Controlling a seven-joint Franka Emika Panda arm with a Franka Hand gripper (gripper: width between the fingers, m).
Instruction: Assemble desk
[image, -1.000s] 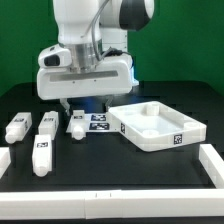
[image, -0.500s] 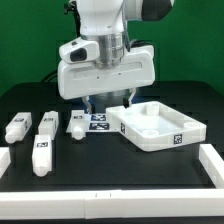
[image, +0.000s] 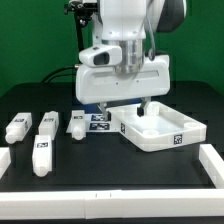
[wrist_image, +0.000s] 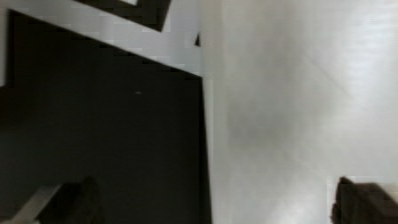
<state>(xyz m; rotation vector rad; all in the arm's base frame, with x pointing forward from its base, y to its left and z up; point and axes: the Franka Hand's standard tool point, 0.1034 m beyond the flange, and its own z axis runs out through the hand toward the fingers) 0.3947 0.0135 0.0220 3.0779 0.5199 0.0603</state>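
The white tray-like desk top (image: 152, 140) lies at the exterior view's right on the black table. My gripper (image: 122, 108) hangs open and empty just above its left rim, near the far-left corner. In the wrist view the two dark fingertips (wrist_image: 64, 200) stand far apart, and my gripper (wrist_image: 214, 200) straddles the edge of the white desk top (wrist_image: 302, 120). Four white tagged legs lie at the exterior view's left: one (image: 17, 127), a second (image: 47, 122), a third (image: 42, 152), and the last (image: 76, 126) closest to the gripper.
The marker board (image: 98, 121) lies between the legs and the desk top, partly under the gripper; it also shows in the wrist view (wrist_image: 125, 12). A low white border (image: 110, 205) runs along the table's front and sides (image: 212, 160).
The gripper has moved to the exterior view's right, from above the legs and marker board to above the desk top's left rim. The parts have not moved.
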